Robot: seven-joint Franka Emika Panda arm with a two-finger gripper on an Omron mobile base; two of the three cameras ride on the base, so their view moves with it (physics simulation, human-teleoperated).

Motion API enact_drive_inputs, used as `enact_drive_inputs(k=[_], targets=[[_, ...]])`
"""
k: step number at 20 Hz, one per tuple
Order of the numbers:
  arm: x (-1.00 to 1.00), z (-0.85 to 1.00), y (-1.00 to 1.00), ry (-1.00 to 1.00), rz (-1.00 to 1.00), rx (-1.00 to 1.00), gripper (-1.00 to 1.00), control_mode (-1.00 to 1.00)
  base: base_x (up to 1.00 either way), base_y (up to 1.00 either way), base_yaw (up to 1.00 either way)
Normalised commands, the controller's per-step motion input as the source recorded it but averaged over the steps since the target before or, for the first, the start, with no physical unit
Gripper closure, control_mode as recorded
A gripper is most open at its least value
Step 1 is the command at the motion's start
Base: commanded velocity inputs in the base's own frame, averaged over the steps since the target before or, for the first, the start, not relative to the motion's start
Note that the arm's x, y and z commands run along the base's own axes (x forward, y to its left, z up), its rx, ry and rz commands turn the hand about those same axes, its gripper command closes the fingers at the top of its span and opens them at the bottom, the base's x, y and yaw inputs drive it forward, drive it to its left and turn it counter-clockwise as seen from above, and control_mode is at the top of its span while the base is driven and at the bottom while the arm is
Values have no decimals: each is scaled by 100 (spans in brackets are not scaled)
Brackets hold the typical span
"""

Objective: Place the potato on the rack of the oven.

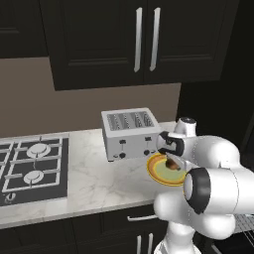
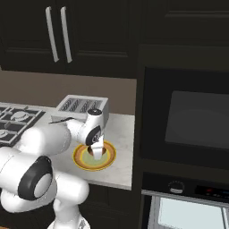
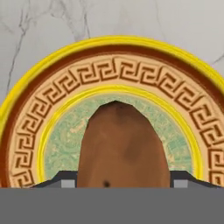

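Barely begun, the pincer (image 3: pixel 118 186) sat low over the plate (image 3: pixel 131 74), fingers either side of the potato (image 3: pixel 120 148); grip uncertain, with the oven (image 2: pixel 188 134) trip seemingly ahead.

Both base views look forward and down from behind the arm, sharing toaster (image 1: pixel 130 134), plate (image 2: pixel 95 156) and counter (image 1: pixel 94 178); hand view looks straight down, very close over plate.

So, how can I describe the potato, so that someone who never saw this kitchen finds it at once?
Start at the silver four-slot toaster on the pale marble counter; in front of it lies a round yellow-rimmed plate. The small brown matte oval potato sits at its middle, between the pincer tips. It is the only brown lump there.
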Motion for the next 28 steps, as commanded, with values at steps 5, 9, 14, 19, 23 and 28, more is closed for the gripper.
enact_drive_inputs(k=[5, 9, 14, 19, 23, 28], targets=[[-51, 69, -8, -1, -11, 0, 100, -100, 0, 0, 0], [-57, 96, 0, 0, -12, -3, 100, -100, 0, 0, 0], [-83, 85, -1, 0, -6, -2, 100, -100, 0, 0, 0], [-100, 75, 8, 0, 0, 0, 100, -100, 0, 0, 0], [-94, 62, 7, 0, 0, -1, 100, -100, 0, 0, 0], [-64, 3, -24, -8, 15, -1, 100, -100, 0, 0, 0]])
